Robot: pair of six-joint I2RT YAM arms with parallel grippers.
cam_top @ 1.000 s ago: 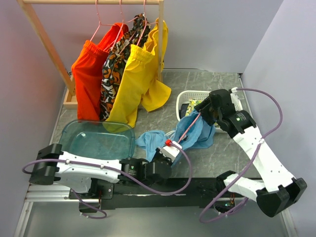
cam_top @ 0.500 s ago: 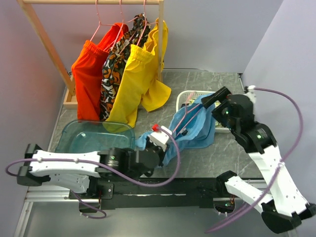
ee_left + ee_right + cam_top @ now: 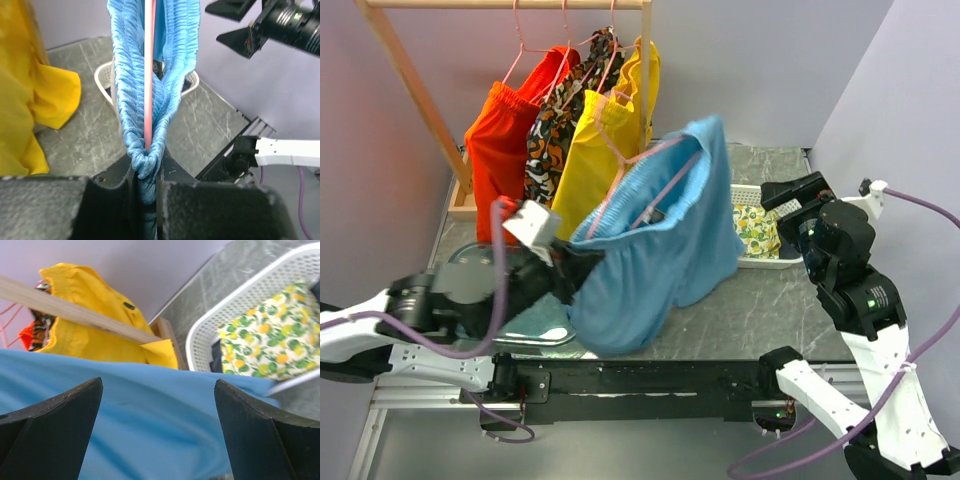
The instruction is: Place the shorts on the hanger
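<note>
Matt soft cloth shorts (image 3: pixel 660 240) w/ smooth pink wire hanger (image 3: pixel 150 75)

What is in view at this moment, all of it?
shorts: 1, sky-blue, held up over table
hanger: 1, pink, inside shorts' waistband
rack: 1, wooden, back left
garments: 3, orange, patterned, yellow, hung on rack
basket: 1, white, back right
cloth: 1, lemon print, in basket
tub: 1, teal, under left arm
table: 1, grey
left gripper: shut on shorts
right gripper: open, right of shorts
</note>
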